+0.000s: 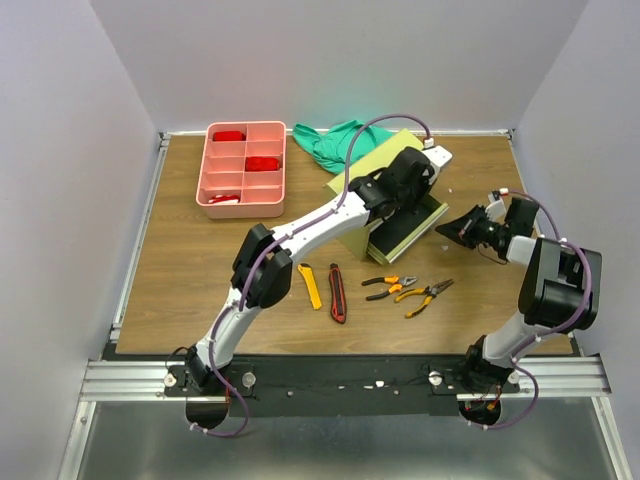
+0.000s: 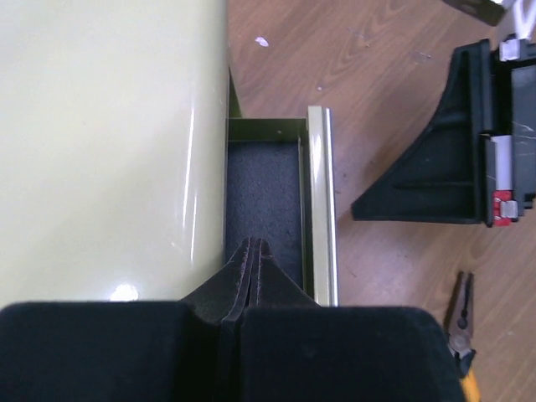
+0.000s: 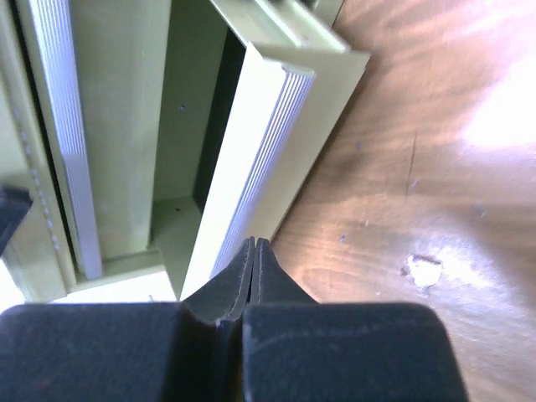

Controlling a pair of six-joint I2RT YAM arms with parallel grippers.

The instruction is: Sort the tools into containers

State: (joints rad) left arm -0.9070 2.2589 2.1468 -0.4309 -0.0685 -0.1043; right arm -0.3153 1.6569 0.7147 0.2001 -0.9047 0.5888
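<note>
The left fingers (image 2: 239, 285), clenched on nothing, hang over the chest's (image 2: 109, 142) open dark-lined drawer (image 2: 264, 193), the right fingers (image 3: 238, 280), likewise clenched empty, sit just beside its ribbed front, while a yellow knife (image 1: 311, 286), a red-black knife (image 1: 337, 293) and two pliers (image 1: 390, 287) lie on the brown wooden worktop (image 1: 190, 260), with the pink tray (image 1: 204, 170) at far left and pale walls (image 1: 60, 150) around.

Reaching way forward and rightward with the white-and-black left arm (image 1: 300, 232), black two-finger left gripper (image 2: 253, 251) pinched fully together. Folding sharply at the elbow with the right arm (image 1: 548, 290), wrist turned leftward, black right gripper (image 3: 254, 248) squeezed flat too.
</note>
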